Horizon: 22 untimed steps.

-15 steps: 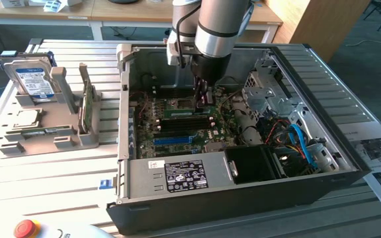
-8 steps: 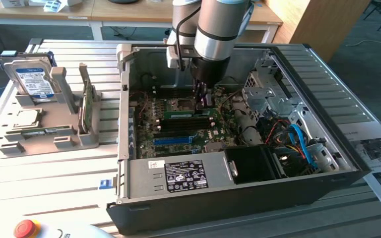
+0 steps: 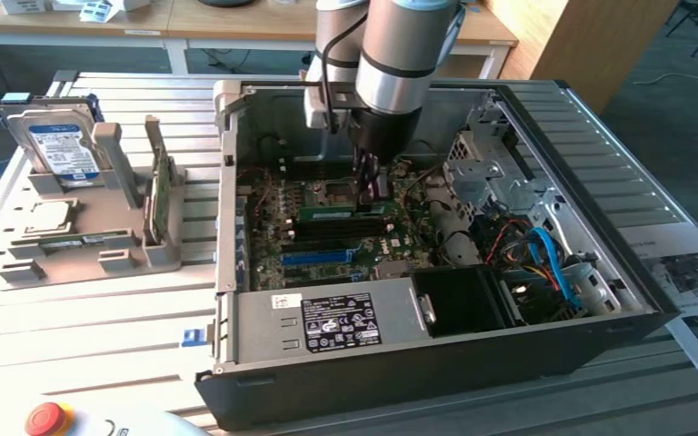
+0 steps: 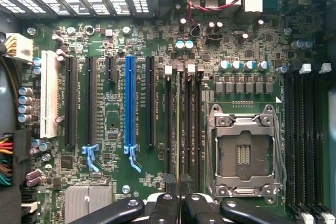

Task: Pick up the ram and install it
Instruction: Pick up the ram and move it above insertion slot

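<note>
The ram [image 4: 178,124] stands on edge, seen as a thin green line along the dark memory slots of the motherboard [image 4: 105,51], between the long blue slot [image 4: 130,103] and the open CPU socket [image 4: 244,153]; whether it is fully seated cannot be told. The end effector [image 4: 176,179] is nearly closed, its two black fingertips pinching the ram's upper edge. In the exterior view the arm reaches straight down into the open computer case [image 3: 446,363]. On the worktop [image 3: 83,318], to the exterior view's left, a grey holder [image 3: 106,259] carries a hard drive [image 3: 58,145] and a square CPU chip [image 3: 46,216]
</note>
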Each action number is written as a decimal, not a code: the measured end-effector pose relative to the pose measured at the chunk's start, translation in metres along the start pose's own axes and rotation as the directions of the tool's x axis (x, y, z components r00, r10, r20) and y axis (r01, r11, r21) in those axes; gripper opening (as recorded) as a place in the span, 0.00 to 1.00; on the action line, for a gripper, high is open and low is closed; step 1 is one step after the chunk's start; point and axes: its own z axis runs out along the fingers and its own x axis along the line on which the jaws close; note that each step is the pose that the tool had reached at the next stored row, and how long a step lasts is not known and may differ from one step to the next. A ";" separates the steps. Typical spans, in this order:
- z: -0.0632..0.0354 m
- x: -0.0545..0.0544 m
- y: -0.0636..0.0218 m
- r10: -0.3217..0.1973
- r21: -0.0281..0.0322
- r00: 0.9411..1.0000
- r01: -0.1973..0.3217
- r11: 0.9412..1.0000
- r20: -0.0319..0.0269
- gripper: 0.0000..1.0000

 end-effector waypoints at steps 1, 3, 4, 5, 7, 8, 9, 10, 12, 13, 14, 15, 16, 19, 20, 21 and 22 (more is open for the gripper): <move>0.0001 0.001 0.0002 0.000 0.000 1.000 0.000 1.000 0.000 0.12; 0.0004 0.002 0.0006 0.000 0.000 1.000 0.000 1.000 0.000 0.12; 0.0006 0.002 0.0007 0.000 0.000 1.000 0.000 1.000 0.000 0.12; 0.0008 0.003 0.0009 0.000 0.000 1.000 0.000 1.000 0.000 0.12; 0.0013 0.003 0.0011 0.000 0.000 1.000 0.000 1.000 0.000 0.12; 0.0015 0.003 0.0014 0.000 0.000 1.000 0.000 1.000 0.000 0.12; 0.0017 0.003 0.0017 0.000 0.000 1.000 0.000 1.000 0.000 0.12; 0.0018 0.004 0.0020 0.000 0.000 1.000 0.000 1.000 0.000 0.12; 0.0024 0.004 0.0023 0.000 0.000 1.000 0.000 1.000 0.000 0.12; 0.0024 0.004 0.0024 0.000 0.000 1.000 0.000 1.000 0.000 0.12; 0.0024 0.004 0.0024 0.000 0.000 1.000 0.000 1.000 0.000 0.12; 0.0024 0.004 0.0024 0.000 0.000 1.000 0.000 1.000 0.000 0.12; 0.0023 0.004 0.0024 0.000 0.000 1.000 0.000 1.000 0.000 0.12; 0.0030 0.005 0.0025 0.000 0.000 1.000 0.000 1.000 0.000 0.12; 0.0038 0.005 0.0024 0.000 0.000 1.000 0.000 1.000 0.000 0.12; 0.0047 0.004 0.0024 0.000 0.000 1.000 0.000 1.000 0.000 0.12; 0.0055 0.004 0.0024 0.000 0.000 1.000 0.000 1.000 0.000 0.12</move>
